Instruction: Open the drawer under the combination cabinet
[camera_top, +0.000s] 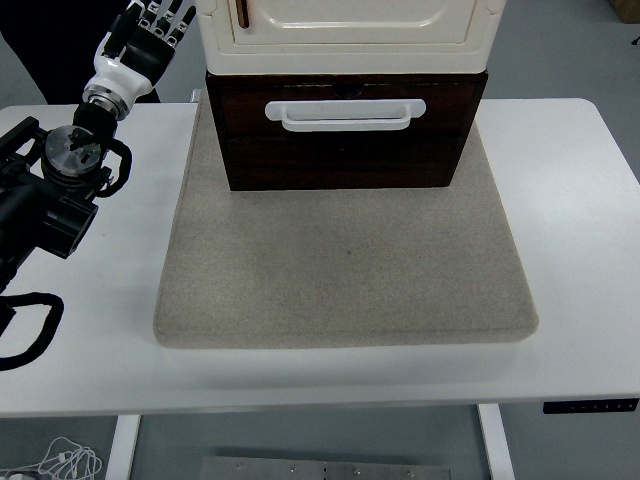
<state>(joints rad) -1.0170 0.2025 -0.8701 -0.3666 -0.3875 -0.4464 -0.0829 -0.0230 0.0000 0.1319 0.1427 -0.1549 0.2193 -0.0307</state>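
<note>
drawer (345, 130): dark brown, white handle (345, 115), closed | left robot hand (150, 35): fingers spread, holding nothing

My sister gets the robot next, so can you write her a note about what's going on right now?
Left hand: raised at the far left of the table, fingers spread, holding nothing. Right hand: out of view.
Dark brown wooden drawer with white bar handle: under the cream cabinet, on the grey felt mat; looks closed or nearly so.
Done: nothing visible.
Left: reach the handle, grip it, pull the drawer out.
</note>
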